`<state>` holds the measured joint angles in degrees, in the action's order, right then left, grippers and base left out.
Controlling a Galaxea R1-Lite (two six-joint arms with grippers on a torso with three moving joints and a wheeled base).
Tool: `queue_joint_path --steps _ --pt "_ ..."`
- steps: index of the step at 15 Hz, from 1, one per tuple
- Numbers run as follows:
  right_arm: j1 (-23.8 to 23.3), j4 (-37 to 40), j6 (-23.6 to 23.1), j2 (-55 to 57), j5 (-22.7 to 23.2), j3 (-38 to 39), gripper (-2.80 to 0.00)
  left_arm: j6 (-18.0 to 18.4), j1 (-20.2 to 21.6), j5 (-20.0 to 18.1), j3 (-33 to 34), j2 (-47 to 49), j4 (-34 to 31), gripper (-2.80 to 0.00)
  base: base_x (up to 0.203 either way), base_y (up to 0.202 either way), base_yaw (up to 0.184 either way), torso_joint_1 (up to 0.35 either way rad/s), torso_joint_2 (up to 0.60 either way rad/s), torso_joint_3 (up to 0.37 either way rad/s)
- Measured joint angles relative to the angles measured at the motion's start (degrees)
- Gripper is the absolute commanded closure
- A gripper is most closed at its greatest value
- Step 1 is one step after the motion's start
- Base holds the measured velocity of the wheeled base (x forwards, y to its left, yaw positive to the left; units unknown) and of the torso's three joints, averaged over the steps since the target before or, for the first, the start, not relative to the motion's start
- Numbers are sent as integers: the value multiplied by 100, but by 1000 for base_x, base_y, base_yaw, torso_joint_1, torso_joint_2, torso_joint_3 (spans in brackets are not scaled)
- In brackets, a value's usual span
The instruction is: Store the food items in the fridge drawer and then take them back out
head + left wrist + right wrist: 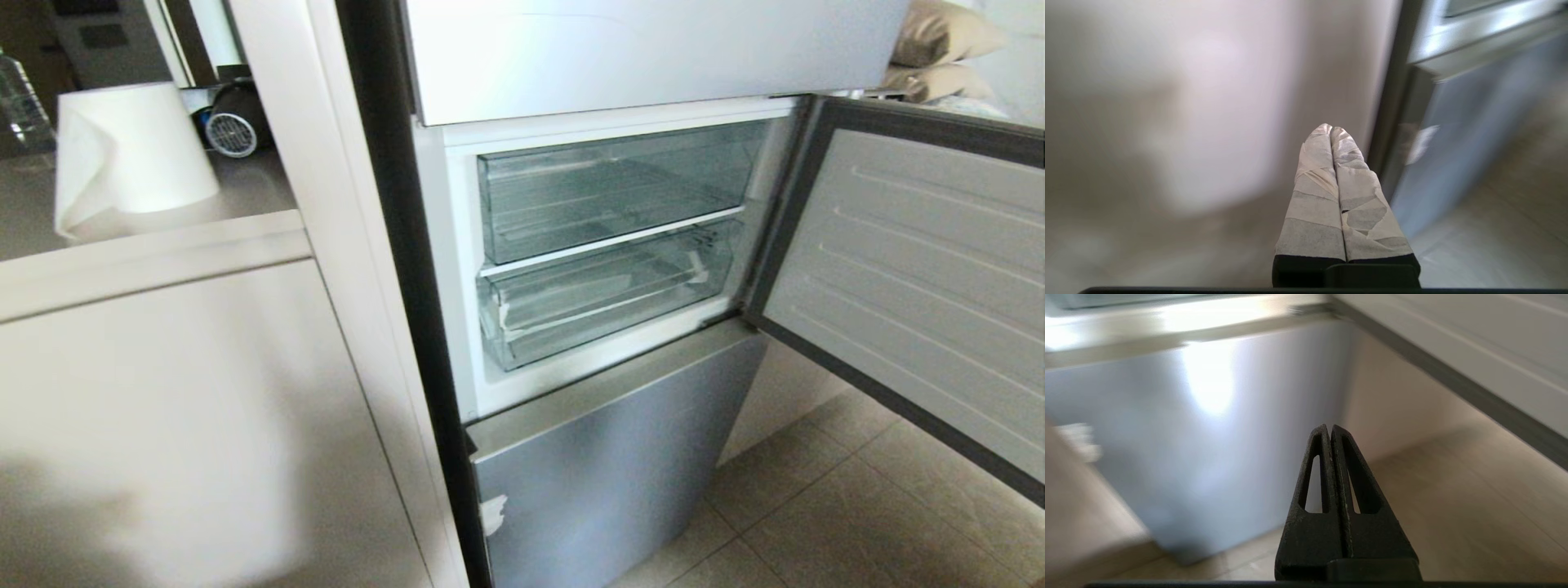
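Two clear drawers sit at centre frame; the taped drawer is the lower one, pushed in. No food is visible. Left gripper and right gripper are pressed closed, empty. Risk: pulling the upper drawer by mistake.

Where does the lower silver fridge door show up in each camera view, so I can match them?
Head view: lower silver fridge door sits bottom centre, shut, below the taped clear drawer.
Left wrist view: right side, past the shut left gripper.
Right wrist view: fills the left and centre, behind the shut right gripper.
Shared landmark: white tape scrap on that door's edge.
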<state>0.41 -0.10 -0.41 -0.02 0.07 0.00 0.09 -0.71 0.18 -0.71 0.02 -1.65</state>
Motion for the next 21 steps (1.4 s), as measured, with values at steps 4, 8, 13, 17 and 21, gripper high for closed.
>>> queue_joint_path --steps 4,8,13,17,21 --pt "0 2 -1 0 0 0 0 1 0 0 0 0 0 0 2 -7 175 2 2 2" --pt "0 2 -1 0 -1 0 0 1 0 0 0 0 0 0 1 -6 175 2 1 6" --pt "0 5 -24 0 5 0 0 1 0 2 0 0 0 0 1 -3 99 2 1 1" --pt "-3 7 -257 0 61 0 0 1 -4 0 0 0 0 0 0 0 0 0 0 0" --pt "2 73 28 218 437 -345 0 1 0 2 0 0 -2 0 0 0 0 0 0 0"
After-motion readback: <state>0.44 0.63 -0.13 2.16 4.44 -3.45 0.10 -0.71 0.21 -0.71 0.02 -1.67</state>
